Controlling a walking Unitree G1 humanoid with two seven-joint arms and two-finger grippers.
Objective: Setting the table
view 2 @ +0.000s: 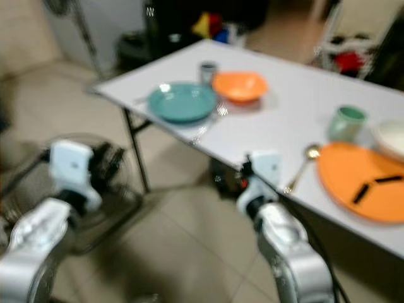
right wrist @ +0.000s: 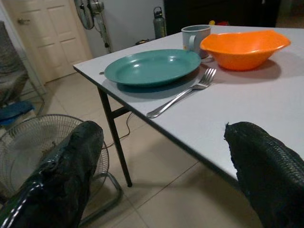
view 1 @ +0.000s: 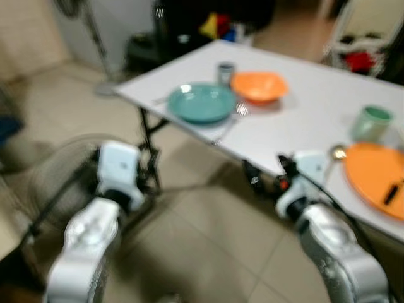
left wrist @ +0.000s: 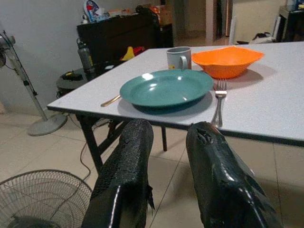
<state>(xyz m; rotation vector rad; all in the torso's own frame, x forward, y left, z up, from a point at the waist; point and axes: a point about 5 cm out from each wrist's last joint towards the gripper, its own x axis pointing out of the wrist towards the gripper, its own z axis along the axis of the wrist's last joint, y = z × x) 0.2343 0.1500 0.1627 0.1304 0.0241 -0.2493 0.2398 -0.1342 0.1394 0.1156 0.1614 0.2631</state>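
- Both claws empty: left claw (left wrist: 164,180) narrowly parted, right claw (right wrist: 161,175) wide, short of the table (view 1: 303,126).
- Approach step, I judge; next, reach the fork (right wrist: 183,92) beside the teal plate (right wrist: 152,66).

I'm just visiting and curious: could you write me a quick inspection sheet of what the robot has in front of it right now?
Surface: white table, partly set.
Job's things: teal plate, fork beside it, orange bowl, grey mug, green mug, orange plate, gold spoon.
Clutter: nothing seen on the table.
Grippers: left gripper and right gripper open, empty, short of the table.
Cables: cord under the table.
Surroundings: floor fan, tiled floor.
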